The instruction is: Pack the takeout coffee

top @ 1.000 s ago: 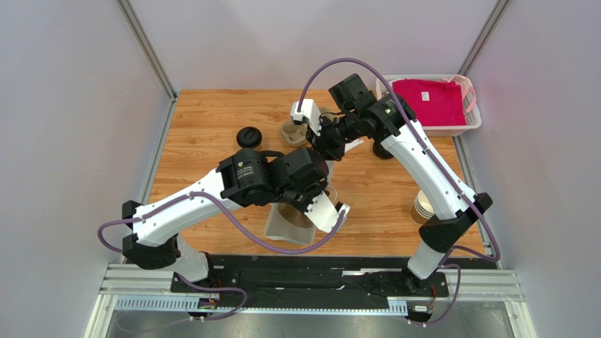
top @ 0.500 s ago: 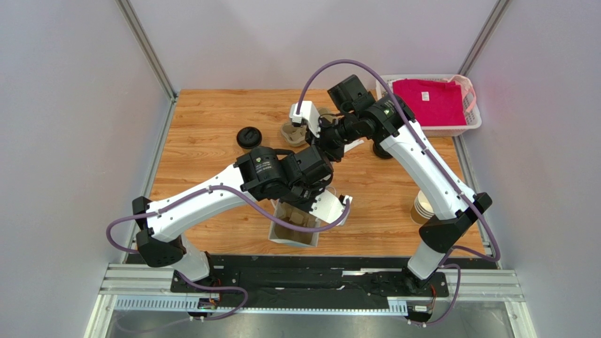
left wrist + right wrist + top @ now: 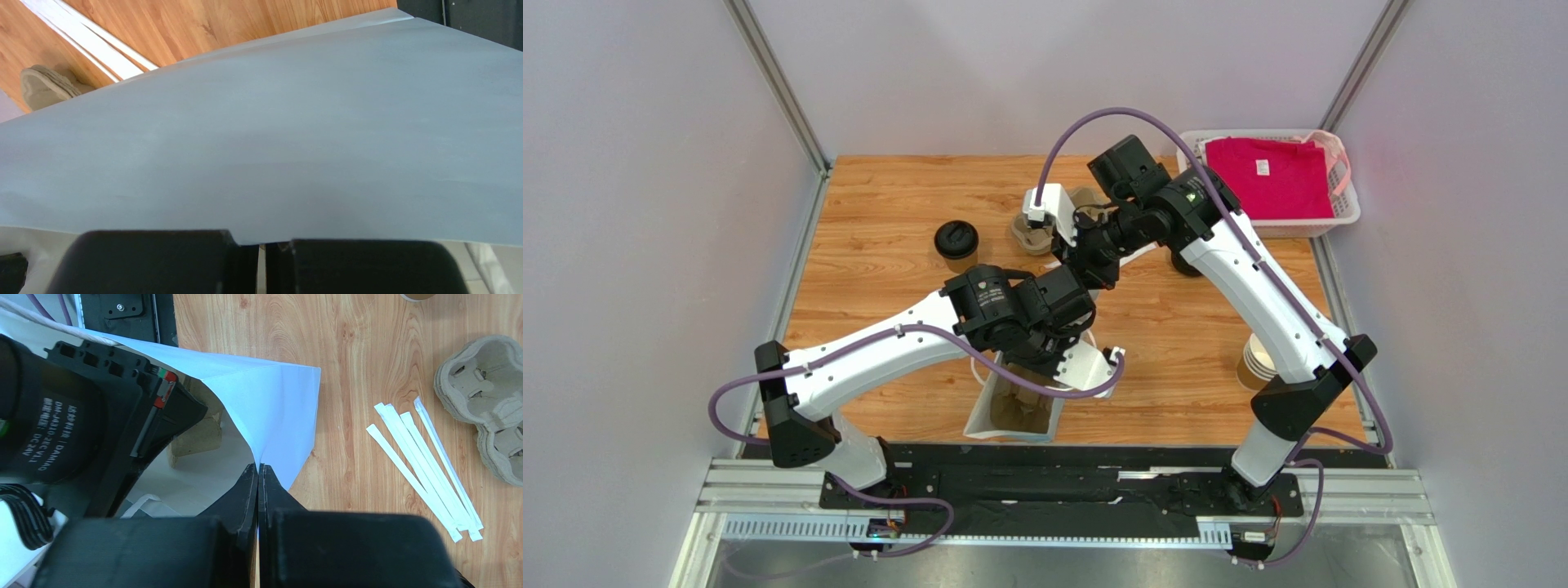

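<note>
So both claws are pinched shut on the white paper bag [image 3: 282, 410], the left gripper [image 3: 263, 245] and the right gripper [image 3: 259, 471] each on its rim. Something brown sits inside, maybe cardboard. The takeout coffee [image 3: 955, 241] stands on the table [image 3: 879, 208], well apart from the bag. The right wrist view shows the straws [image 3: 423, 465] plainly; only the overhead view shows the basket [image 3: 1347, 211] with a pink shirt [image 3: 1269, 175].

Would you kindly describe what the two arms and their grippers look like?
The left arm and right arm have white links, black joint housings and a looping purple cable each. Gripper fingers are black; one left motor bears white lettering.
</note>
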